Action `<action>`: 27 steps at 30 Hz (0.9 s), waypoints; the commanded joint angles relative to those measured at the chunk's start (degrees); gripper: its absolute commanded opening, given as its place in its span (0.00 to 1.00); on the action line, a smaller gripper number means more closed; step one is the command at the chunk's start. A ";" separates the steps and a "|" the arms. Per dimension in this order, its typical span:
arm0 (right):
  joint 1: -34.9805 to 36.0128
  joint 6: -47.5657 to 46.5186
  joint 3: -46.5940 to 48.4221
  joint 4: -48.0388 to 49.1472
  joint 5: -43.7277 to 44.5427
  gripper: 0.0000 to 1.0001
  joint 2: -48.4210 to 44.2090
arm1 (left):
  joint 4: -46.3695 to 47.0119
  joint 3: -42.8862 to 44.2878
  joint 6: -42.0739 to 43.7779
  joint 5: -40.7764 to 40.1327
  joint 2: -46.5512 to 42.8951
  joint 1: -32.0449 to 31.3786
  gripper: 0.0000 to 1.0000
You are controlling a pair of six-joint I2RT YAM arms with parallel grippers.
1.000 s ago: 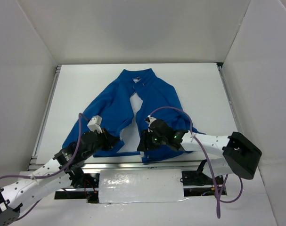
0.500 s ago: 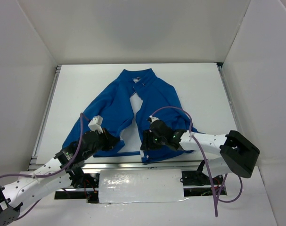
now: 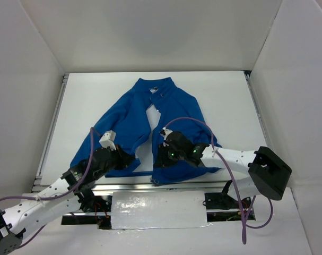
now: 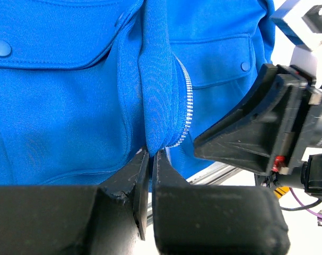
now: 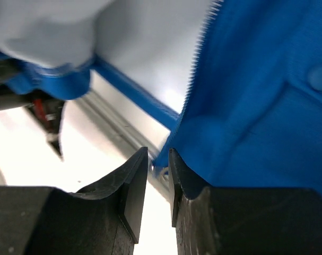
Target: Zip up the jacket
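Top view high, facing down; wrist views close (very), sharing jacket [image 3: 176, 111] hem.

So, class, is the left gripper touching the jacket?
Touching. The left wrist view shows the left gripper with its jaws closed on a fold of the jacket, just beside the zipper teeth.

Overhead, the left end effector [image 3: 130, 159] and right end effector [image 3: 158, 161] hide cloth just above the lower front corners of the jacket [image 3: 150, 111]. The right wrist view's upper left is blurred, the jacket runs off its right edge, and whether those tips pinch the hem is unclear.
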 commanded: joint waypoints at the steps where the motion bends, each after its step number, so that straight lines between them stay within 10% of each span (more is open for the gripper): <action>1: -0.01 0.02 3.33 3.31 -3.92 0.30 1.90 | 0.32 1.75 0.65 -0.75 -0.72 0.43 0.00; 8: 0.07 2.04 3.34 7.27 -5.86 0.37 5.18 | -0.29 2.10 0.47 -1.19 -0.54 0.51 0.00; 16: 3.84 4.84 5.44 -10.30 9.95 0.49 -0.28 | -1.00 2.01 0.56 -1.54 -0.46 0.51 0.00; 27: 2.81 6.44 4.55 -16.02 12.86 0.42 10.88 | 0.49 1.75 -0.14 -1.54 1.65 0.60 0.00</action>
